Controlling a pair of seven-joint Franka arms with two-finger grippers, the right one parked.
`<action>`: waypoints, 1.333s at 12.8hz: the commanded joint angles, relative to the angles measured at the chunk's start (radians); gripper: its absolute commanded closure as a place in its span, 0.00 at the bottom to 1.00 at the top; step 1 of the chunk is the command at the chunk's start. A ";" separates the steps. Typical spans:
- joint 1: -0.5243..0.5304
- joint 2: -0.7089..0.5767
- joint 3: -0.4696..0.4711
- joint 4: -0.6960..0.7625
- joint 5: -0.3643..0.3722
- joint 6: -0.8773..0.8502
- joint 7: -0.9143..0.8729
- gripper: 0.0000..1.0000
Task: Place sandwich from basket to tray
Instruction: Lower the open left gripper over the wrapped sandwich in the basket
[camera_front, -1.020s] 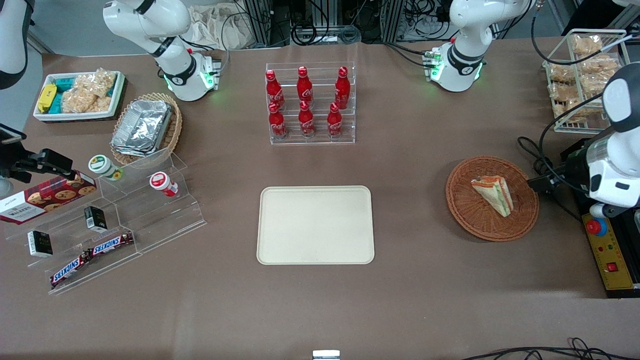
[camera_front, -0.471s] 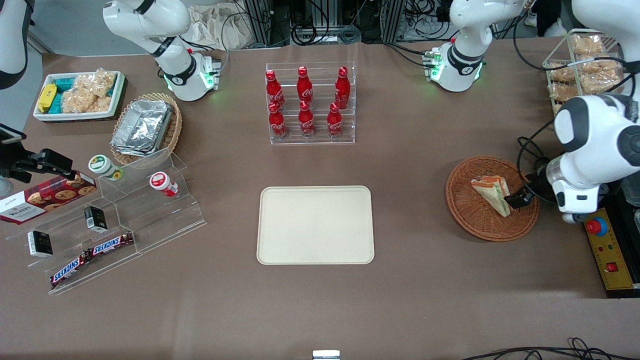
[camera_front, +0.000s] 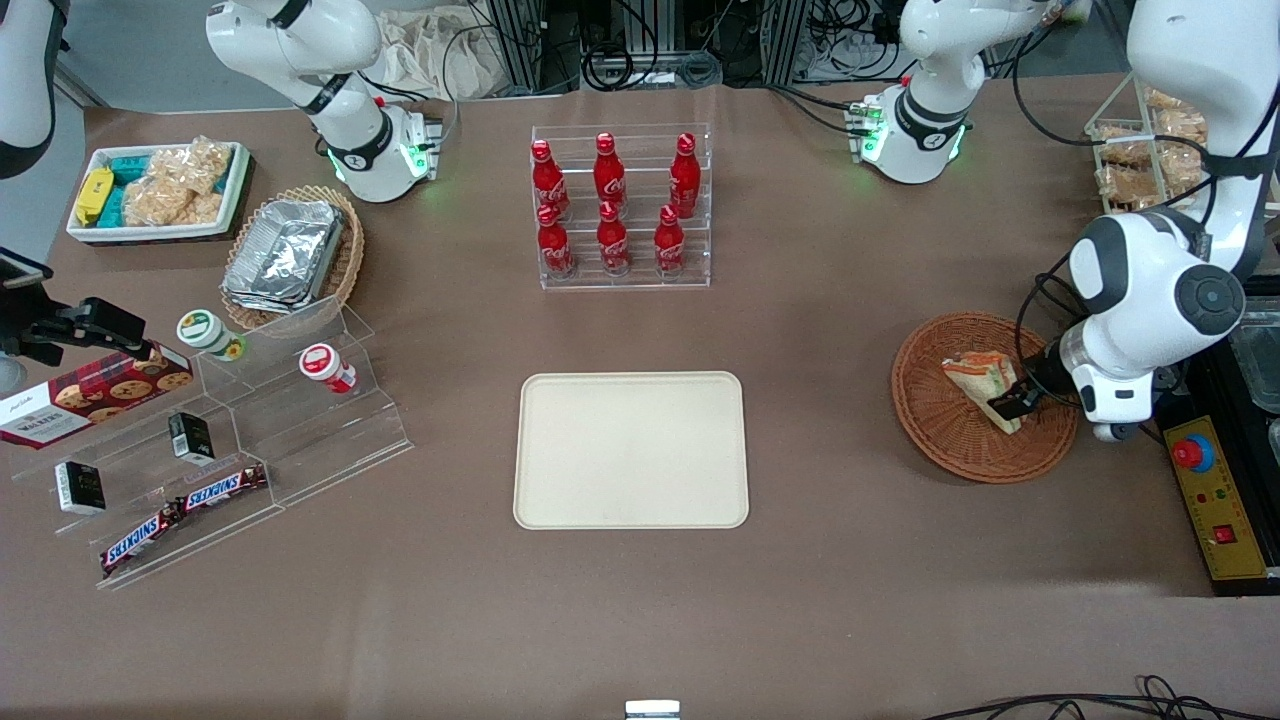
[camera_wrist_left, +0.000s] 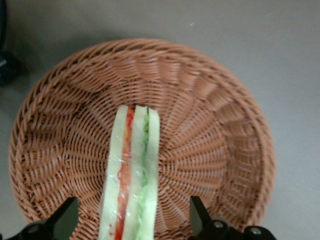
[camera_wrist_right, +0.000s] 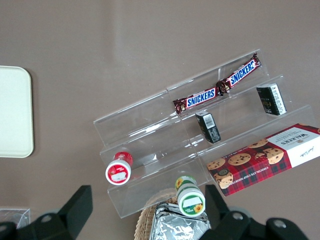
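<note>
The sandwich (camera_front: 980, 382) (camera_wrist_left: 132, 175), a wrapped white wedge with red and green filling stripes, lies in the round reddish-brown wicker basket (camera_front: 935, 420) (camera_wrist_left: 210, 130) toward the working arm's end of the table. My left gripper (camera_front: 1012, 400) (camera_wrist_left: 132, 222) hangs open just above the basket, its two black fingers (camera_wrist_left: 65, 217) standing apart on either side of the sandwich's edge without touching it. The cream tray (camera_front: 630, 450) lies flat in the middle of the table with nothing on it.
A clear rack of red cola bottles (camera_front: 615, 205) stands farther from the front camera than the tray. A clear stepped stand with snacks (camera_front: 215, 440) and a tan basket of foil containers (camera_front: 290, 255) lie toward the parked arm's end. A wire rack of snack bags (camera_front: 1150, 150) stands near the working arm.
The left arm has swung in over the basket, and its gripper has come down from beside the rim to straddle the sandwich. The sandwich has not moved.
</note>
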 joint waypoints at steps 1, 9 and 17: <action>0.019 0.035 -0.009 -0.007 0.012 0.029 -0.021 0.00; 0.010 0.093 -0.012 -0.002 0.008 0.114 -0.101 0.71; 0.005 0.050 -0.020 0.189 0.016 -0.158 0.030 1.00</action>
